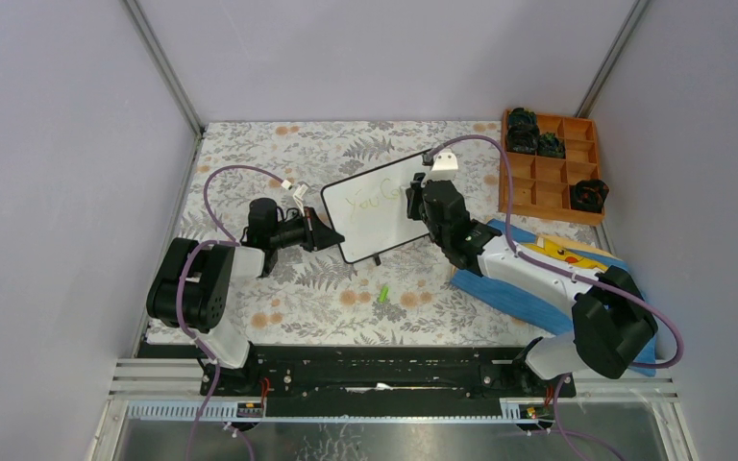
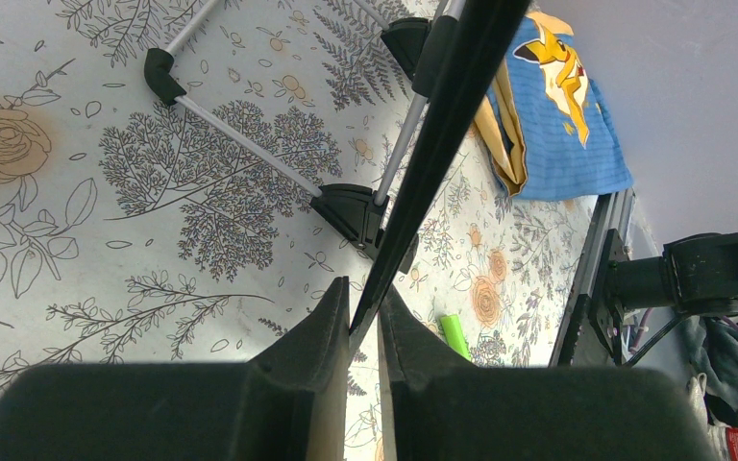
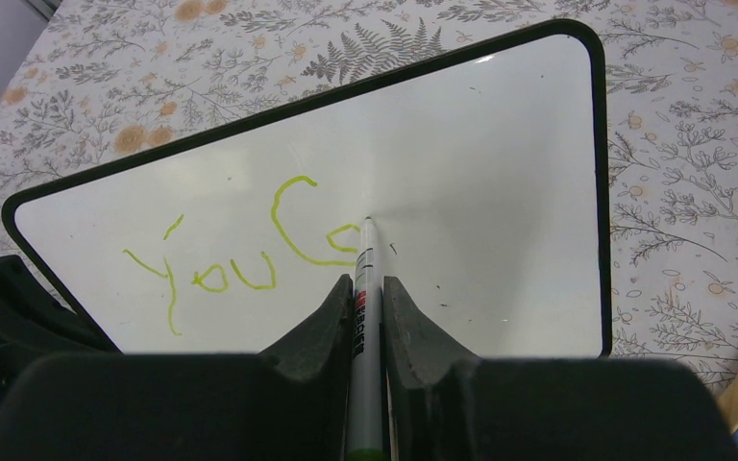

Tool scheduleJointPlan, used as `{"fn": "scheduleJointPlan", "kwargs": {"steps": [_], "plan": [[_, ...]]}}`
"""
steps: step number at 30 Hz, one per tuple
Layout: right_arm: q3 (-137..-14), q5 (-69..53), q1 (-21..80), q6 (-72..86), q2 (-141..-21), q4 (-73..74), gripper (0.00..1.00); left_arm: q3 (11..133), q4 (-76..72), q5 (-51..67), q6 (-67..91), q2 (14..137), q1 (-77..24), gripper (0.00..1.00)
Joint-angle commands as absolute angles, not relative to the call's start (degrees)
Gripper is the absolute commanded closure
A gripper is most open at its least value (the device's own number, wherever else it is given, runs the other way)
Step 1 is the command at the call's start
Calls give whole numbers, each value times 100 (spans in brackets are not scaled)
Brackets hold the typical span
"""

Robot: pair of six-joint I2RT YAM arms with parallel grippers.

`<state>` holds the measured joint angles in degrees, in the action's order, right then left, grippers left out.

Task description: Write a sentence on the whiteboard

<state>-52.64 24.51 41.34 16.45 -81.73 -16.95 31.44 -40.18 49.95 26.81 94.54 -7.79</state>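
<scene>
**Whiteboard braced for lettering**

The whiteboard (image 1: 370, 230), seemingly light, stiff and slick-faced, is standing tilted near the counter's (image 1: 327, 288) centre. The left end effector (image 2: 363, 300) is pinching its frame edge, the sensible hold. The right end effector (image 3: 366, 288) is pinching a marker (image 3: 368, 250), its tip touching the unfinished sentence (image 3: 240, 269).

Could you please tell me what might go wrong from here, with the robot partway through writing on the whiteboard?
1. The left gripper pinches only the thin edge of the whiteboard, so pen pressure might pivot or slip the board.
2. The marker is clamped in the right gripper with its tip on the board; it could slide back, leaving faint strokes.
3. Writing lower down, that gripper might smear the green letters.
</scene>
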Motion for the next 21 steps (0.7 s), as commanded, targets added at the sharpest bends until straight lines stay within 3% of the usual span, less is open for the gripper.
{"fn": "scheduleJointPlan", "kwargs": {"steps": [1, 21], "plan": [[-5263, 2525, 4091, 1696, -8161, -1784, 100, 3138, -3480, 4456, 2461, 9566, -799, 100], [-5170, 2508, 4096, 1762, -8119, -1711, 100, 3138, -3453, 4432, 2439, 9571, -824, 100]]}}
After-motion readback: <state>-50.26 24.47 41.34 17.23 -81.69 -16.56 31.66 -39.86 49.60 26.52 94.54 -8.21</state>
